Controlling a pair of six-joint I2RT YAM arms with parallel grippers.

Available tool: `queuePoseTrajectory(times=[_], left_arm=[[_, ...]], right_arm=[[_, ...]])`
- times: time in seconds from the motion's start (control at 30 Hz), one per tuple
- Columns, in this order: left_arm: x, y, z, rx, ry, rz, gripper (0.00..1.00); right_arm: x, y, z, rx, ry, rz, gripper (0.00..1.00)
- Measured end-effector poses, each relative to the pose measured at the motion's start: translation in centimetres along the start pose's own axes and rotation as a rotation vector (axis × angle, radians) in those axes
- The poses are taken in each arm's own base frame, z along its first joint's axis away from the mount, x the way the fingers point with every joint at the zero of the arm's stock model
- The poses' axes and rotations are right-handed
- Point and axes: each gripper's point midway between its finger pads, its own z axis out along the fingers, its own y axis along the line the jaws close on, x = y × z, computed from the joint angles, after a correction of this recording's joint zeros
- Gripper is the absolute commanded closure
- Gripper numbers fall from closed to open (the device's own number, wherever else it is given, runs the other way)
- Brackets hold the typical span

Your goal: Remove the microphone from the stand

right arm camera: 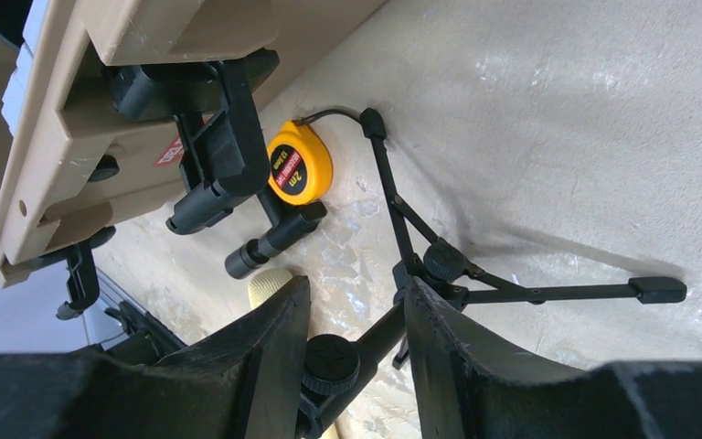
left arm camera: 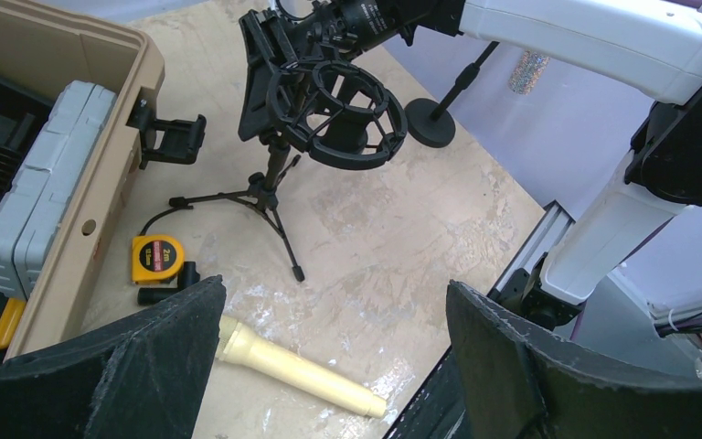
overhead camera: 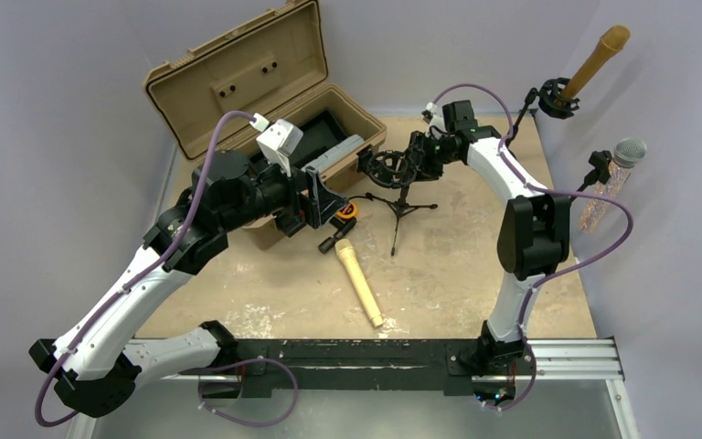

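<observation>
Mic is out already. The cream microphone [overhead camera: 358, 282] lies flat on the desk [overhead camera: 475, 265], just on the near side of the stand [overhead camera: 400, 203] and not touching it, its wide end toward the tape measure [overhead camera: 345, 212]. The shock-mount ring [left arm camera: 347, 114] on top of the stand is empty. My read: main step done, only clearing the arms away from the stand is left.

Right claw [right arm camera: 355, 293] straddles the stand's stem under the mount, with a knob between the fingers. Cannot tell if it's clamped or just loosely round the stem. Left claw [left arm camera: 334, 302] is spread wide with nothing in it, left of the stand, near the microphone's wide end.

Left of the stand is an open tan case [overhead camera: 238, 87] with a grey box [left arm camera: 46, 174] inside. Right of the stand, well apart, are two other mics on holders, a brown mic [overhead camera: 599, 57] and a silver mic [overhead camera: 630, 151].

Desk is a beige board, scuffed, with whitish worn patches. Plain grey-lilac walls all round. A metal rail [overhead camera: 567, 352] runs along the edge nearer than the stand.
</observation>
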Motion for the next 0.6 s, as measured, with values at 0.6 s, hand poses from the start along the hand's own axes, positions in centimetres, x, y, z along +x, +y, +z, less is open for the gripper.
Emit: queuePoseTrajectory(times=[0.6], left_arm=[[0.1, 0.0, 0.1, -0.001, 0.004, -0.001, 0.12]], right_arm=[[0.9, 1.1, -2.1, -0.08, -0.009, -0.059, 0.65]])
